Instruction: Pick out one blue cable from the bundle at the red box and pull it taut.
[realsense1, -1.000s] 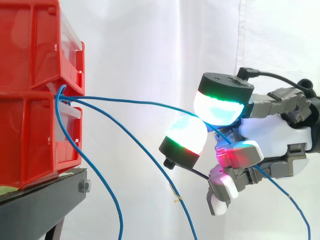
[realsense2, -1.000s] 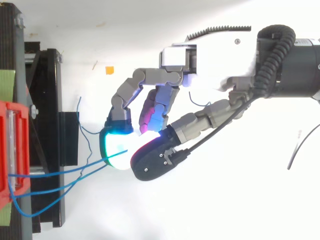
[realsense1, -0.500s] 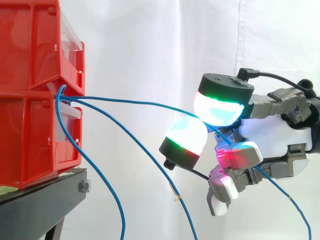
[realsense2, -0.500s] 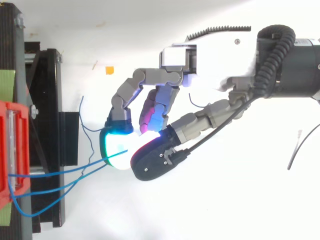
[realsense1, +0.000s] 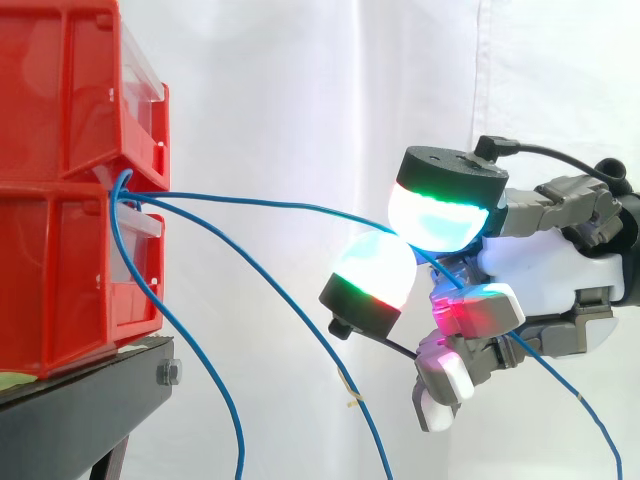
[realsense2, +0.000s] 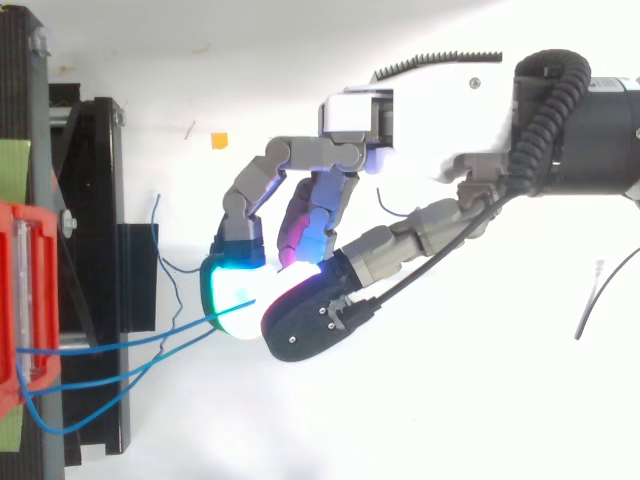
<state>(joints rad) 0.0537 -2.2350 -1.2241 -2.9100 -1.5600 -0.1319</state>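
Robot hand (realsense1: 545, 275) pinches one blue cable (realsense1: 280, 204), apparently between its glowing fingertips (realsense1: 440, 215); it runs, slightly sagging, to the red box (realsense1: 60, 250)

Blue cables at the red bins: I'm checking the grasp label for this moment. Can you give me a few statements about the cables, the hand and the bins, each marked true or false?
1. The hand pinches one blue cable between its fingers. True.
2. The red bins stand on a white table. False: they stand on a black stand.
3. Other loose cables droop below the pinched one. True.
4. In the side view the hand comes in from the left edge. False: it comes in from the right, and the bins are on the left.
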